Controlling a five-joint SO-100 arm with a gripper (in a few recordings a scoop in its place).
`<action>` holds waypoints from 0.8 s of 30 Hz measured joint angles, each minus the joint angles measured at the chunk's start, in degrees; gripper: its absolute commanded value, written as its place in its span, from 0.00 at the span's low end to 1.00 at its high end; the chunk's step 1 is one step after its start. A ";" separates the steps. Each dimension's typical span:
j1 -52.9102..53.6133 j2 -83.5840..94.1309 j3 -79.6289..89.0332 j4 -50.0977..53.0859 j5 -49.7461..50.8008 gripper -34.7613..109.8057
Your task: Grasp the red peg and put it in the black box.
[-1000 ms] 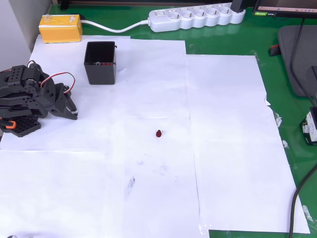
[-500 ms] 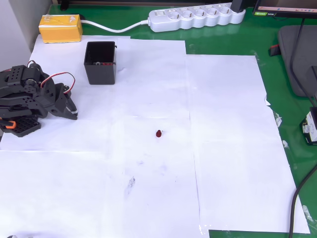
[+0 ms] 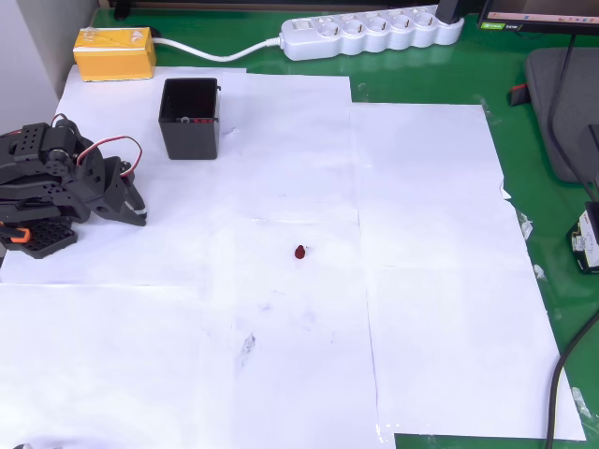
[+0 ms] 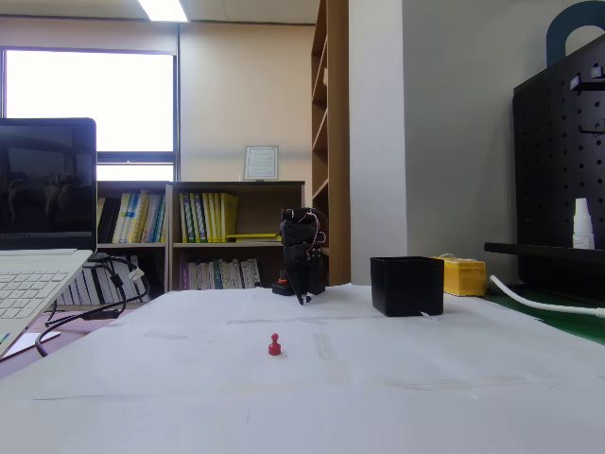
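One black box (image 3: 189, 117) holding a small item, red peg (image 3: 299, 252) on paper, tool (image 3: 138, 215) state unclear

Red peg (image 3: 299, 252): tiny, dark red, rounded top over a wider base. Stands upright in the fixed view (image 4: 274, 345), alone on the white paper near the middle of the surface.

Black box (image 3: 189, 118): small, square, upright walls, open top. Sits on the paper well apart from the peg, toward the upper left in the overhead view; right of the peg in the fixed view (image 4: 406, 286).
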 measured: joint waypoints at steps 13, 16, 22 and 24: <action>0.53 0.18 0.00 -0.44 0.09 0.24; 0.97 4.13 0.00 -2.81 0.18 0.24; 4.92 21.36 0.00 -27.60 -3.96 0.24; 5.63 28.04 0.00 -37.09 -5.01 0.24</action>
